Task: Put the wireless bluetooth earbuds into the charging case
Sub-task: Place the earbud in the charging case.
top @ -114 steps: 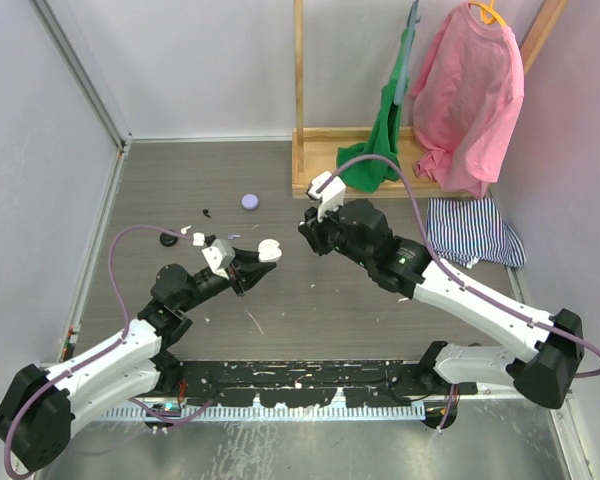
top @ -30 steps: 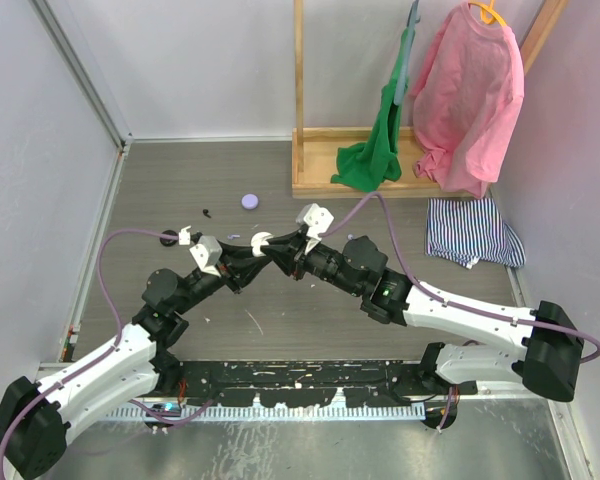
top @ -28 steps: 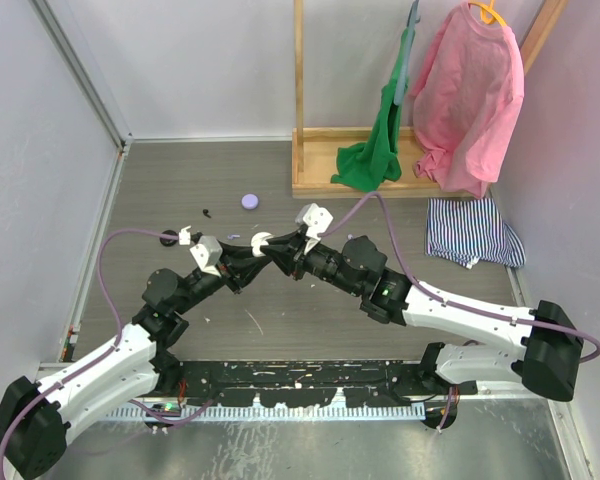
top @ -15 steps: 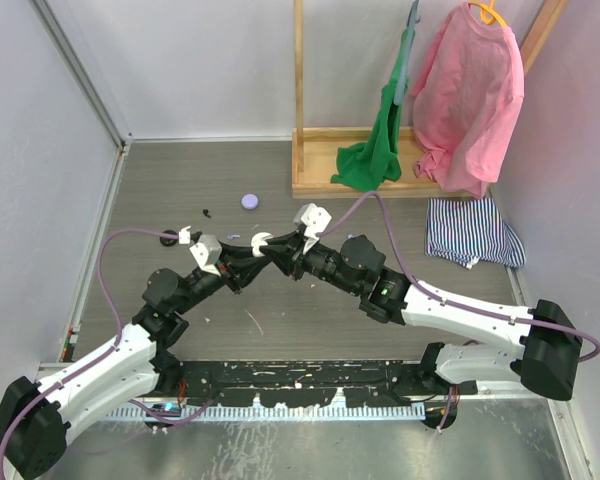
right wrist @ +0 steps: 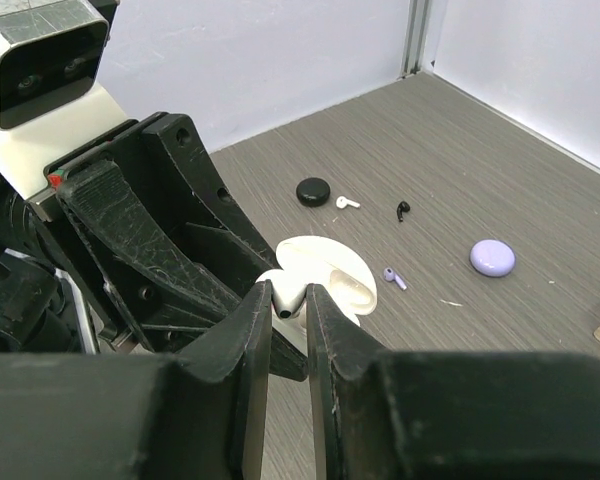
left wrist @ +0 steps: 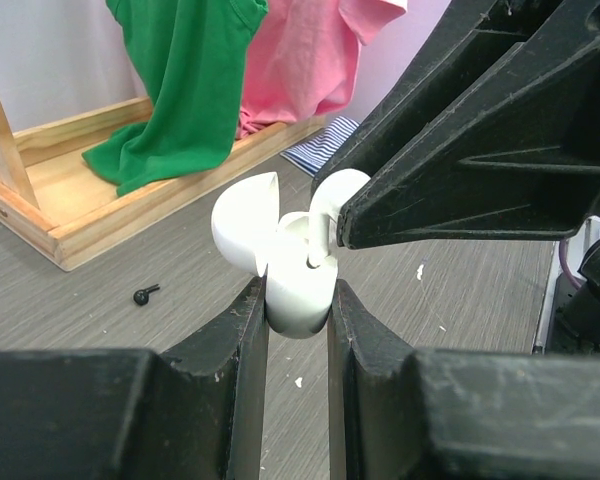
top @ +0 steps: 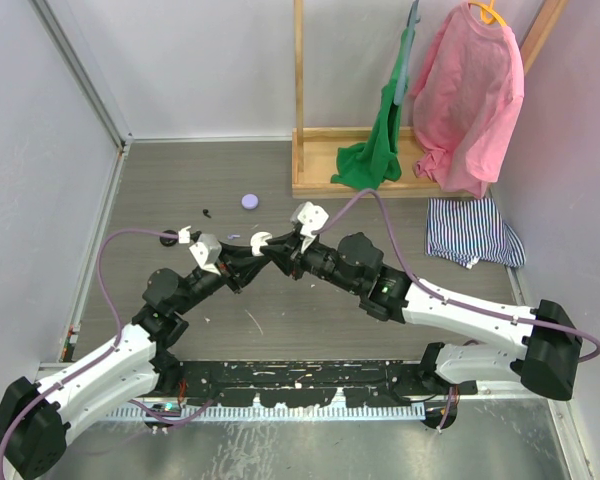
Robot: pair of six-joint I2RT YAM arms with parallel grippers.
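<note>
My left gripper (left wrist: 298,300) is shut on the base of a white charging case (left wrist: 292,290), held above the table with its lid (left wrist: 242,222) open. My right gripper (right wrist: 288,298) is shut on a white earbud (right wrist: 292,292) and holds it at the open case (right wrist: 355,285). In the left wrist view the earbud (left wrist: 338,192) touches the case's opening, partly hidden by the right fingers (left wrist: 460,190). In the top view both grippers meet at the case (top: 259,240).
On the table beyond lie a lilac earbud (right wrist: 394,277), a white earbud (right wrist: 347,202), a black earbud (right wrist: 403,209), a black round case (right wrist: 313,191) and a lilac round case (right wrist: 492,257). A wooden rack (top: 320,160) with hanging clothes stands at the back right, and striped cloth (top: 470,230) lies on the right.
Since 3.8 s ago my right gripper has come left to the case held by my left gripper. Over the last second both have barely shifted.
</note>
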